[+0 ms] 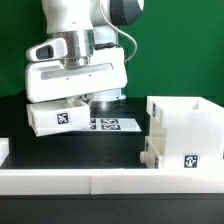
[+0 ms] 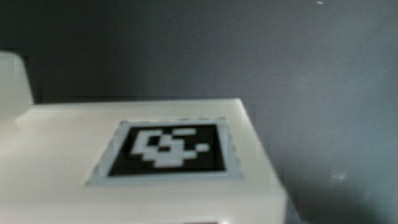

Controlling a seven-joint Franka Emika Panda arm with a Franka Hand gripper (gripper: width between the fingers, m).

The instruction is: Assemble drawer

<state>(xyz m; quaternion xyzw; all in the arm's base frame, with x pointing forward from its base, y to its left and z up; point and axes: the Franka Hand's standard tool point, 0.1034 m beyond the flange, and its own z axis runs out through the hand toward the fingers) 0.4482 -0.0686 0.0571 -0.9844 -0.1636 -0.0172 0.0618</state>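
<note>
A small white drawer tray [image 1: 55,117] with a black-and-white tag on its side hangs slightly tilted under my gripper [image 1: 66,104], just above the black table at the exterior view's left. The fingers show partly below the hand, at the tray's right end; the gripper looks shut on the tray. In the wrist view the tray [image 2: 169,150] fills the lower left of the picture, very close, tag facing the camera. The boxy white drawer housing [image 1: 186,132] stands at the exterior view's right, well apart from the tray, with a tag low on its front.
The marker board [image 1: 112,125] lies flat on the table between the tray and the housing. A long low white rail [image 1: 110,181] runs along the front edge. A small white piece [image 1: 4,150] shows at the far left edge.
</note>
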